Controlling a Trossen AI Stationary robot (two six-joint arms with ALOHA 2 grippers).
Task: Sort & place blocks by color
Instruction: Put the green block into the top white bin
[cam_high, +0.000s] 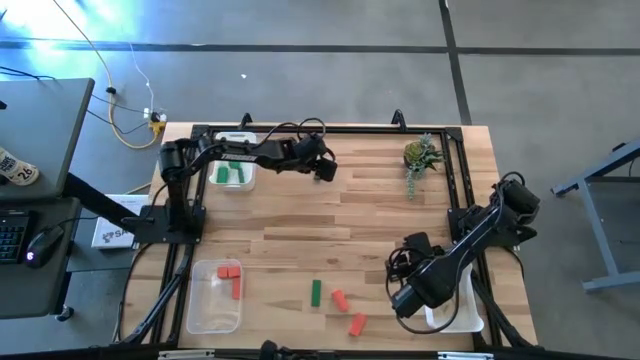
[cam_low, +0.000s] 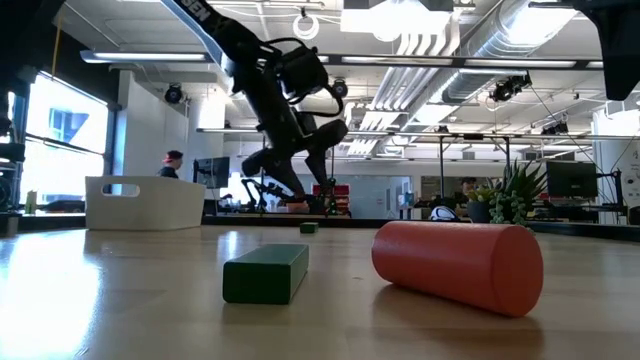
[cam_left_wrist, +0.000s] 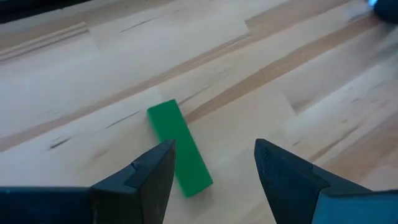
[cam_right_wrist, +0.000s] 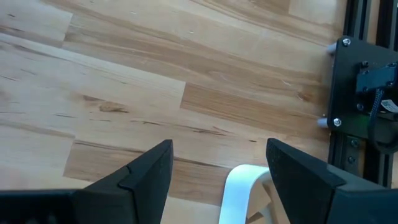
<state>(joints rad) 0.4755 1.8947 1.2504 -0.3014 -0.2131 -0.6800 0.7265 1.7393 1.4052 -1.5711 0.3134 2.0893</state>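
Observation:
A green block lies flat on the bare wood just ahead of my left gripper, which hovers open above it at the table's far middle. From overhead the gripper hides this block; the low view shows it as a small green block far off. Nearer the front edge lie a green bar and two red-orange blocks. My right gripper hangs open over the near right of the table and holds nothing.
A far-left tray holds green blocks, and a clear near-left tray holds red ones. A white tray sits under my right arm, its rim showing. A small plant stands at the far right. Black frame rails edge the table.

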